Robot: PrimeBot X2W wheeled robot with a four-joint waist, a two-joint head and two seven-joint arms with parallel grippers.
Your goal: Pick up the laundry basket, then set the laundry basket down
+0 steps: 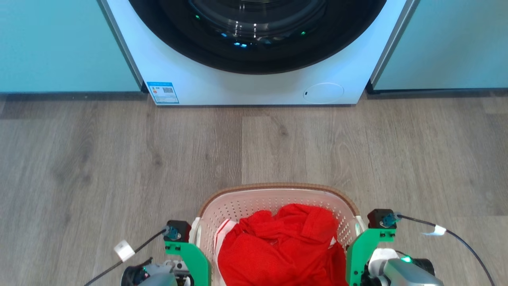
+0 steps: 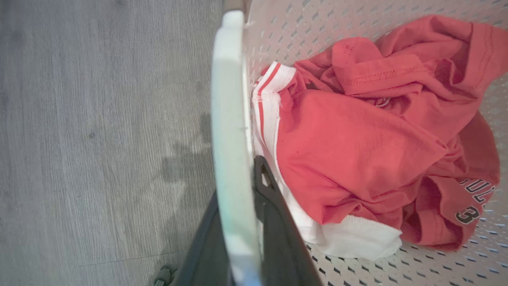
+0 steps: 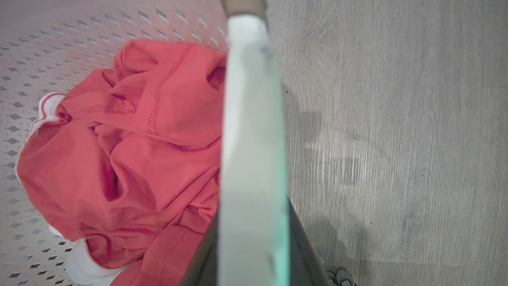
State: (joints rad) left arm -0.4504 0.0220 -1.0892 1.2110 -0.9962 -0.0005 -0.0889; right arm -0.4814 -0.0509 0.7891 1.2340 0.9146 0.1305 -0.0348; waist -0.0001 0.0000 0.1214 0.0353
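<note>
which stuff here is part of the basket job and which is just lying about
Job: laundry basket; left gripper and right gripper, each clamped on a side handle.
Lying about: red shirt inside the basket; washing machine ahead.

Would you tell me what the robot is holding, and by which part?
The white perforated plastic laundry basket with a brown rim: the left gripper and right gripper each clamp one white side handle.

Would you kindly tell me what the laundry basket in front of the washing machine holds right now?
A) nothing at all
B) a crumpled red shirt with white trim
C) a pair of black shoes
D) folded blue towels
B: a crumpled red shirt with white trim lies inside the laundry basket, as the head view and both wrist views show.
</note>
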